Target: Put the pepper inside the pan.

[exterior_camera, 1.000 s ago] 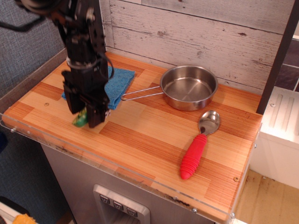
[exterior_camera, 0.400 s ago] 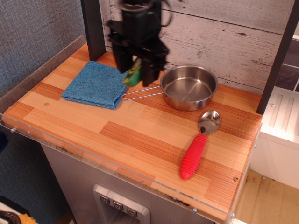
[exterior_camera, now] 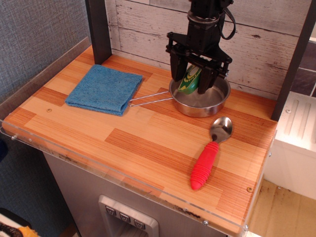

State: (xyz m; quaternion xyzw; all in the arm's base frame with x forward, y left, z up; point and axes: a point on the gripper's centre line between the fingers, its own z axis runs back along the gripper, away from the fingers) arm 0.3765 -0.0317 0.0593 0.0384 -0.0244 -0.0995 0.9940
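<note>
The black gripper [exterior_camera: 190, 87] hangs over the shiny steel pan [exterior_camera: 217, 101] at the back of the wooden counter. It is shut on the green pepper [exterior_camera: 189, 77], whose yellow-outlined face shows between the fingers. The pepper is held on edge just above the pan's left inner part, low over the bowl; whether it touches the bottom I cannot tell. The pan's thin wire handle [exterior_camera: 149, 99] points left toward the cloth.
A blue cloth [exterior_camera: 104, 89] lies folded at the back left. A metal spoon with a red ribbed handle [exterior_camera: 206, 163] lies in front of the pan at the right. A whitewashed plank wall stands behind, with a dark post [exterior_camera: 98, 29] at the left.
The gripper has carried the pepper from the counter's front left, past the blue cloth, rightward to above the pan, and has risen a little.
</note>
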